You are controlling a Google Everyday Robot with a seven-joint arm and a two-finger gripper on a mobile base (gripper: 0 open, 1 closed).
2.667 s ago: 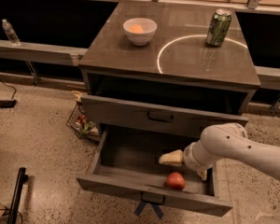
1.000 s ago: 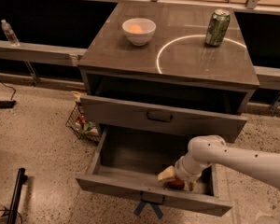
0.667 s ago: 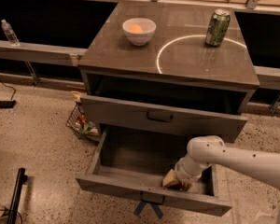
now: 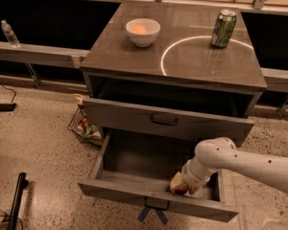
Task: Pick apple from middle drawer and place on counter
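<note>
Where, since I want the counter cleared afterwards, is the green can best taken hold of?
Across its round side wall, about mid-height, coming in level from the front. The green can stands upright near the counter's back right corner, well apart from the white bowl, so both sides are free. The hand is low in the open middle drawer, front right.

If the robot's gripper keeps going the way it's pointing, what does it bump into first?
Most likely the apple. The gripper is low inside the middle drawer, pointing down at the apple, which is mostly hidden under it. The drawer floor would come next; depth is hard to judge.
</note>
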